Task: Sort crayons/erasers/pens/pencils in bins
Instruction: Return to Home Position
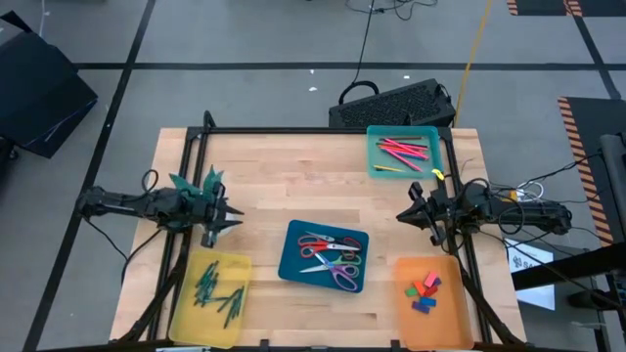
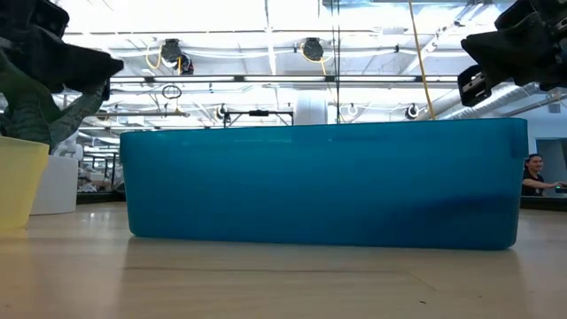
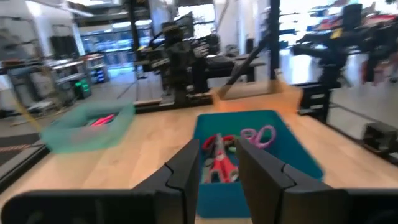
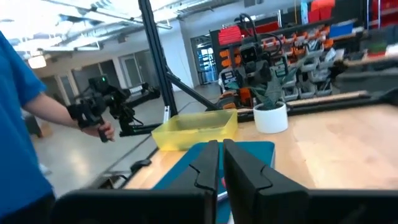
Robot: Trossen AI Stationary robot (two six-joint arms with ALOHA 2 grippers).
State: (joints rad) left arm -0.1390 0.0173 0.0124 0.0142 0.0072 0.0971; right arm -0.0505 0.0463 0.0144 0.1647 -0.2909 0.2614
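From above, the left gripper (image 1: 227, 217) hangs over the table's left side, its fingers close together and holding nothing. Just below it lies the yellow bin (image 1: 209, 296), filled with dark green sticks (image 1: 217, 289). A small potted plant (image 1: 199, 183) stands right beside that arm's wrist. The right gripper (image 1: 411, 211) hovers over the table's right side, fingers nearly touching, empty. Up from it sits the teal bin (image 1: 403, 153) with red and pink sticks (image 1: 405, 151); down from it the orange bin (image 1: 431, 302) holds the erasers (image 1: 423, 291), red, green, blue and pink blocks in a loose cluster. Between the two grippers, toward the front edge, the dark blue bin (image 1: 324, 256) carries scissors (image 1: 331, 256). A black case (image 1: 391, 103) lies beyond the table's far edge.

At table height, the dark blue bin's wall (image 2: 319, 184) fills the middle and hides everything behind it. A corner of the yellow bin (image 2: 19, 182) shows at one side, with both arms high above.

Past the left gripper's (image 3: 219, 163) narrowly parted fingers lies the dark blue bin (image 3: 298, 149) with scissors (image 3: 219, 155), the teal bin (image 3: 81, 127) farther off.

Past the right gripper's (image 4: 220, 163) almost closed fingers stand the yellow bin (image 4: 196, 129) and the white-potted plant (image 4: 271, 112). A person in a blue sleeve (image 4: 18, 118) stands off the table.
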